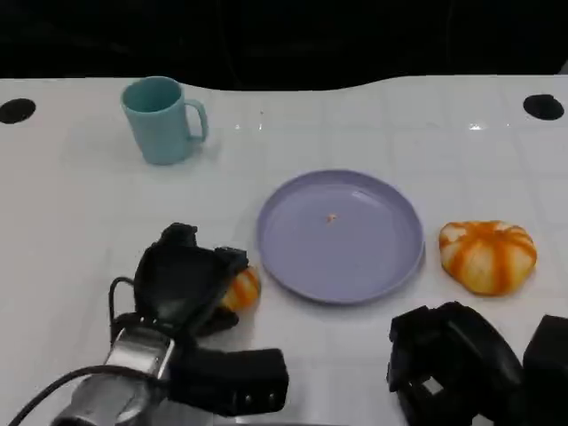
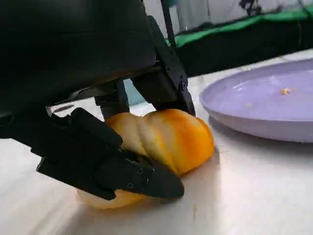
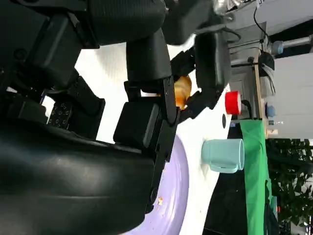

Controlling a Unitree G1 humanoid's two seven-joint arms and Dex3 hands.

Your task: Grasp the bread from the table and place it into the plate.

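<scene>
The cup stands at ten o'clock from the plate. At the plate's eight o'clock edge, the left hand has its fingers on the near and far sides of a bread roll resting on the table. The roll looks light, soft and easily squashed, so a gentle hold across its middle should suit. A second roll lies at three o'clock. The right hand sits near it, empty; its spread cannot be told.
</scene>
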